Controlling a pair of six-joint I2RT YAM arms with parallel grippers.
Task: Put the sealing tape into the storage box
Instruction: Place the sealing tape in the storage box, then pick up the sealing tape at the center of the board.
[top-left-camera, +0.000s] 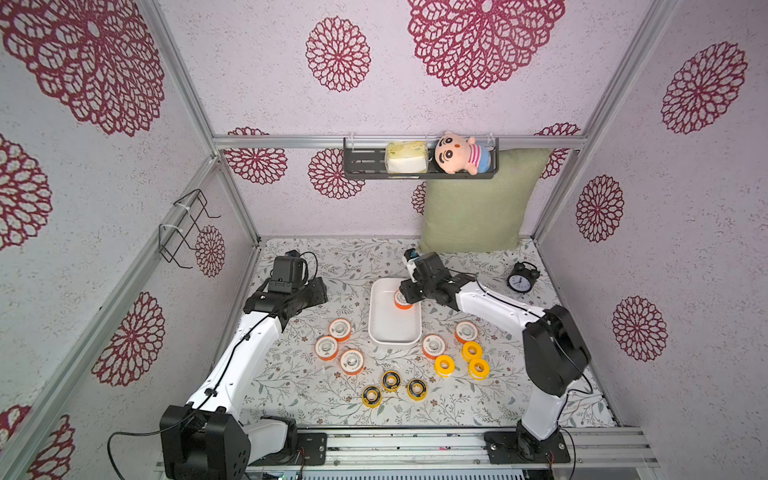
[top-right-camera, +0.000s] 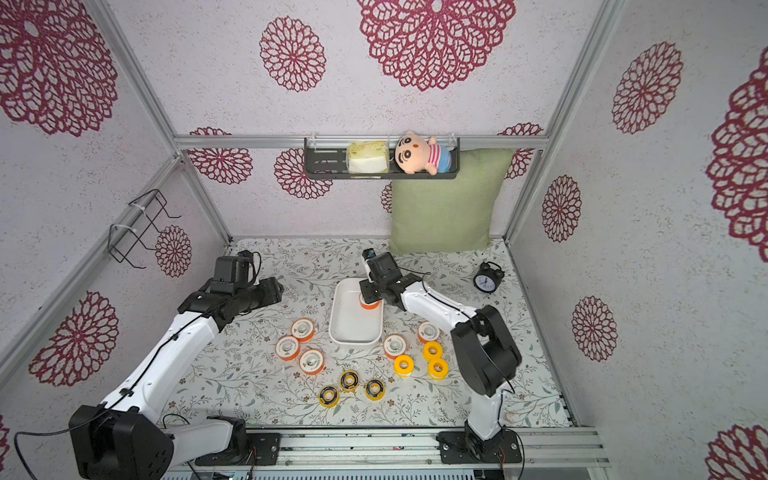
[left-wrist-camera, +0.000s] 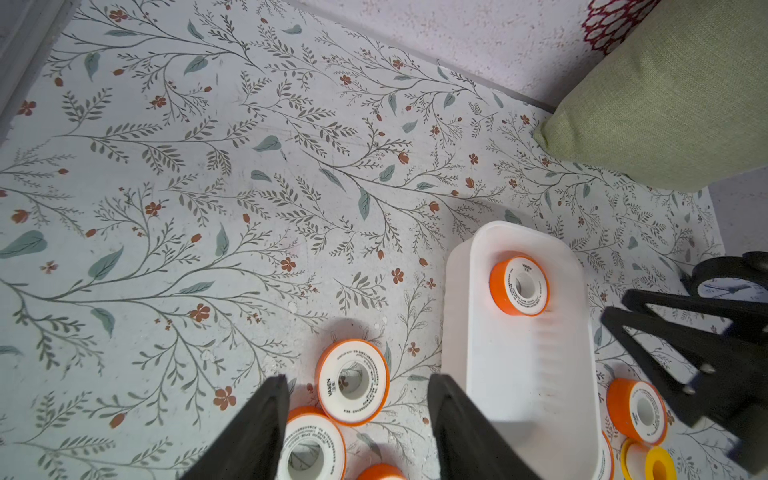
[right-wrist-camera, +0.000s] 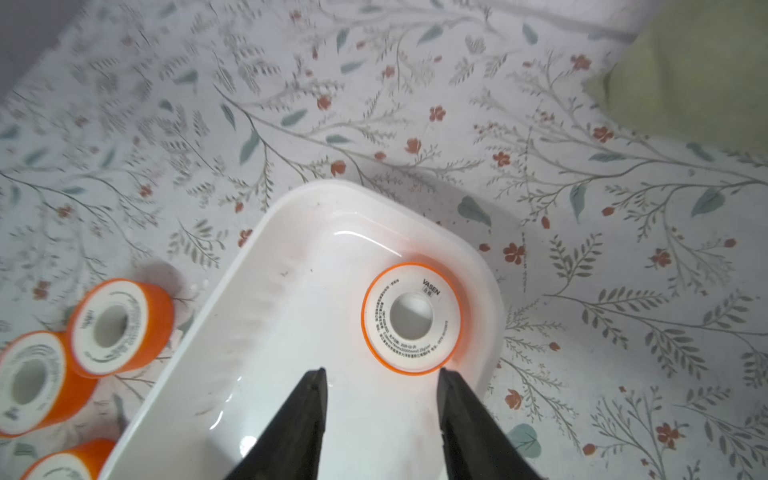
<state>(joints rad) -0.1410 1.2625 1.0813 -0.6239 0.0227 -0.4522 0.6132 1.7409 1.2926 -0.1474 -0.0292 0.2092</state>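
**A:** Where is the tape right now?

**B:** One orange roll (right-wrist-camera: 411, 318) lies flat in the storage box (right-wrist-camera: 291, 332), white face up. It sits in the far corner, on my right arm's side, close to the wall there. The other rolls are out on the bench (top-left-camera: 291, 374).

**A:** And your right claw?

**B:** My right claw (right-wrist-camera: 382, 372) hangs over the box with its fingers apart. The roll lies just beyond the tips, one tip right at its orange edge. I am not clamped on it.

**A:** The left one?

**B:** My left claw (left-wrist-camera: 358, 377) is also spread and holds nothing. It hovers above the bench on the box's left side.

**A:** What lies around the box?

**B:** Three more orange rolls (top-left-camera: 326, 347) cluster just left of it, and two orange ones (top-left-camera: 434, 346) sit near its right front corner. Beside those are three all-yellow rolls (top-left-camera: 444, 365). Three yellow rolls with black faces (top-left-camera: 391, 381) lie in front, nearer my bases.

**A:** Anything farther off?

**B:** A green pillow (top-left-camera: 478, 203) leans on the back wall, and a black alarm clock (top-left-camera: 519, 281) stands to the right, well apart from the box.
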